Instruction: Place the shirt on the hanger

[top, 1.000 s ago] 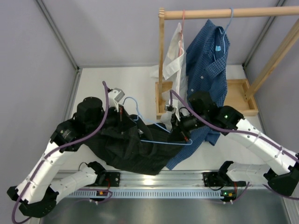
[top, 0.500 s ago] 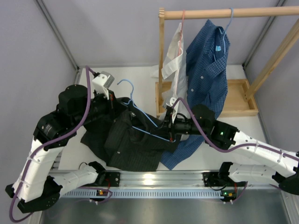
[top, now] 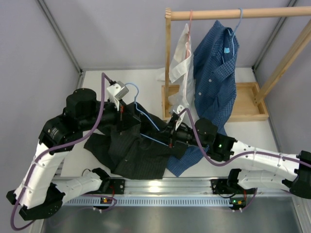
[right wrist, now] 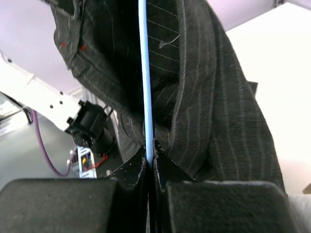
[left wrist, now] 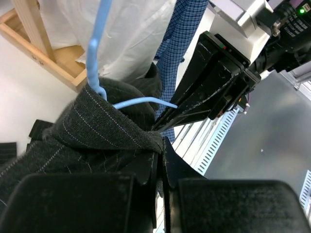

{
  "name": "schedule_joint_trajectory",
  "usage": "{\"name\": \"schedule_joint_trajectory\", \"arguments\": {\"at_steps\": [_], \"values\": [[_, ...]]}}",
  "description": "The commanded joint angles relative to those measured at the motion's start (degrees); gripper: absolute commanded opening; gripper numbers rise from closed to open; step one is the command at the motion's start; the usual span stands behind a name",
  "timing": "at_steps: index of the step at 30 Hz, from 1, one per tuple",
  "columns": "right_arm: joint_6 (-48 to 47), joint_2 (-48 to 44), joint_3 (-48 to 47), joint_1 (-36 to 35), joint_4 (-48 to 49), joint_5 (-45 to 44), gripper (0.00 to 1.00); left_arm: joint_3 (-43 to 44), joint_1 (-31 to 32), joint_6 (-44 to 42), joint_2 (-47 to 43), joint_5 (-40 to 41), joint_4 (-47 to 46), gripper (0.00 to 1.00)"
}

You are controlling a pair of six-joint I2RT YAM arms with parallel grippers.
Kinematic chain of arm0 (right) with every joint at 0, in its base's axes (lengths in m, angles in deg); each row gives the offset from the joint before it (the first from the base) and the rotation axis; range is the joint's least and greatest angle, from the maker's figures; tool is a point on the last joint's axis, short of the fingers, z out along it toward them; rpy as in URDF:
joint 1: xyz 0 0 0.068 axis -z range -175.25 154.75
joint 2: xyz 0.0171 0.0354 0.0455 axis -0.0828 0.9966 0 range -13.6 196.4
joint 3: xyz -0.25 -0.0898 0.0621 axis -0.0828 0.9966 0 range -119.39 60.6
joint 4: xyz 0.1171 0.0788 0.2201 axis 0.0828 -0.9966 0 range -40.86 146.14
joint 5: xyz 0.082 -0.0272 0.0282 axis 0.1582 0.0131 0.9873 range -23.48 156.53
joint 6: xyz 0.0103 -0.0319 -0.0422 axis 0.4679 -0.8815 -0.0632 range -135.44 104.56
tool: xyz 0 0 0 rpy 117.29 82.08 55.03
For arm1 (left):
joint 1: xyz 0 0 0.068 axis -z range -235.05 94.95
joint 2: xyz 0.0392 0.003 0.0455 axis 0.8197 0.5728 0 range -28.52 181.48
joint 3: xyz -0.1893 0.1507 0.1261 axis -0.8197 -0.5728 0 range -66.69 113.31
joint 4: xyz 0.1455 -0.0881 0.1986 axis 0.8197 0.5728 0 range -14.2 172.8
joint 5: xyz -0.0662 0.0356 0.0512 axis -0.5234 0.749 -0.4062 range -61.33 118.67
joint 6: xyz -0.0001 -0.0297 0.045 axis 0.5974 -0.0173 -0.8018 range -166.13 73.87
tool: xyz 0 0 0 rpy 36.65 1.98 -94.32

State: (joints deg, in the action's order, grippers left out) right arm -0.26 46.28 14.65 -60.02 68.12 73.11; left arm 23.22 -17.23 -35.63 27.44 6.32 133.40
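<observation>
step in hand looks like seating the shirt (top: 130, 160) shoulder over the hanger (right wrist: 144, 73): the hook has to stay out through the neck opening while the wire arm goes into the shoulder. i'd hold the hanger side rigid and let the cloth side do the travel, pulling the collar along the wire rather than up off it. the slack cloth on the table (top: 146, 79) will drag, so go slow and watch for bunching at the hanger neck. the blue checked shirt (top: 214, 68) has its hem right under the right arm, an easy snag. left gripper (left wrist: 160, 145): jaws pinched together on a fold of the dark collar cloth, just beside where the hanger neck comes out of it. right gripper (right wrist: 149, 154): jaws clamped on the light-blue wire, dark cloth draped along both sides of it. shirt sits mid-table, collar end lifted between the two arms, the rest heaped on the surface. hanger is partly inside it, hook sticking up near the left wrist.
</observation>
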Motion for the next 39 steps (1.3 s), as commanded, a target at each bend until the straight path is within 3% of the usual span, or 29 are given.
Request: {"name": "schedule_joint_trajectory", "arguments": {"at_steps": [1, 7, 12, 15, 16, 17, 19, 23, 27, 29, 30, 34, 39], "values": [[1.9, -0.8, 1.0, -1.1, 15.2, -3.0, 0.0, 0.4, 0.1, -1.4, -1.7, -5.3, -1.2, 0.0], [2.6, -2.4, 7.5, -3.2, 26.1, -8.3, 0.0, 2.2, 0.1, -2.0, -0.2, 1.7, 0.1, 0.0], [1.3, -2.5, 8.9, -3.6, 29.1, -4.7, 0.0, 2.9, 0.1, -2.0, 0.6, 0.2, 0.1, 0.0], [1.5, -2.8, 10.4, -3.6, 31.2, -4.7, 0.0, 3.4, 0.1, -3.0, 0.2, -1.3, 0.0, 0.31], [1.4, -2.7, 10.2, -3.7, 30.6, -5.0, 0.0, 3.8, 0.1, -3.5, -0.4, -1.2, 0.1, 0.53], [1.4, -2.6, 10.1, -3.6, 30.4, -5.3, 0.0, 4.3, 0.1, -4.2, -0.7, 0.3, 0.1, 0.6], [1.7, -2.5, 10.8, -3.6, 31.6, -6.3, 0.0, 6.7, 0.1, -5.1, -1.5, 2.1, 0.1, 0.66], [2.0, -3.9, 13.2, -3.7, 34.8, -9.9, 0.0, 12.4, 0.1, -6.4, -1.4, 9.2, -0.8, 0.68], [1.1, -6.3, 14.2, -3.6, 32.6, -11.4, 0.0, 17.8, 0.1, -7.9, 1.9, 22.0, -3.5, 0.72], [1.3, -7.5, 14.9, -3.5, 31.5, -11.3, 0.0, 19.8, 0.1, -10.8, 5.3, 23.8, -3.9, 0.75], [1.6, -9.0, 15.5, -3.6, 31.0, -11.4, 0.0, 20.6, 0.1, -11.8, 6.6, 22.9, -3.6, 0.75], [2.4, -12.8, 17.2, -3.5, 29.1, -11.6, 0.0, 21.2, 0.1, -15.0, 10.5, -2.7, -1.9, 0.83], [3.7, -18.0, 19.9, -3.6, 25.9, -9.8, 0.0, 16.5, 0.1, -25.0, 10.0, -15.3, -2.1, 0.85]]}}
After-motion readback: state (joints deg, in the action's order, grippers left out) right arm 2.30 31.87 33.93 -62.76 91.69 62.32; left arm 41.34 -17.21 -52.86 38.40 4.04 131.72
